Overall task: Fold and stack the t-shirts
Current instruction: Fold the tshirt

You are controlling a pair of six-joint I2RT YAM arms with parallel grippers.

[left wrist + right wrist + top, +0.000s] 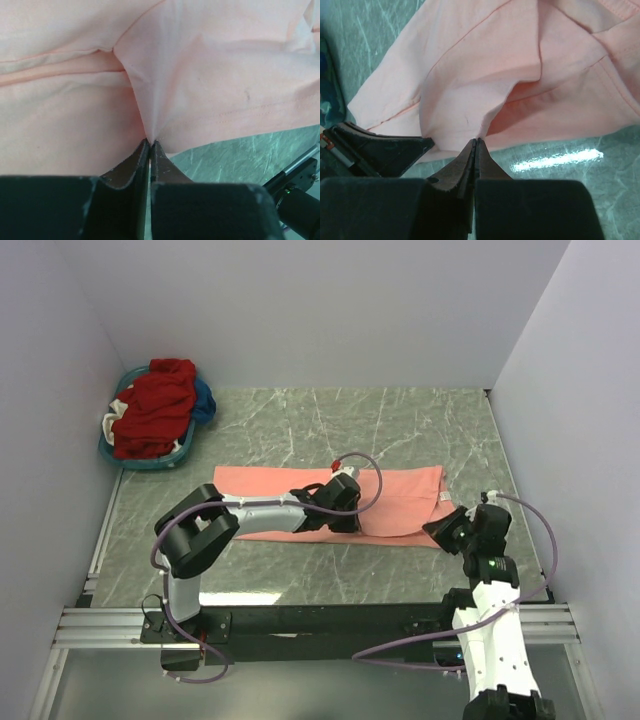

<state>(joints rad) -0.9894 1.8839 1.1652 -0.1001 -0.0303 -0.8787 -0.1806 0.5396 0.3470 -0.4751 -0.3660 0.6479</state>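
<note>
The salmon-pink t-shirt (400, 495) lies as a long flat band across the middle of the table. My left gripper (342, 520) is at its near edge around the middle, and in the left wrist view the left gripper (150, 141) is shut on a pinch of the pink cloth (210, 75). My right gripper (441, 531) is at the shirt's right end. Seen from the right wrist, the right gripper (474, 141) is shut on a raised fold of the shirt (470, 75). A dark red t-shirt (155, 405) and a blue one (204, 400) are heaped in the basket.
The round teal basket (150, 462) stands at the far left corner against the wall. White walls close off the left, back and right sides. A metal rail (300, 620) runs along the near edge, with the arm bases on it.
</note>
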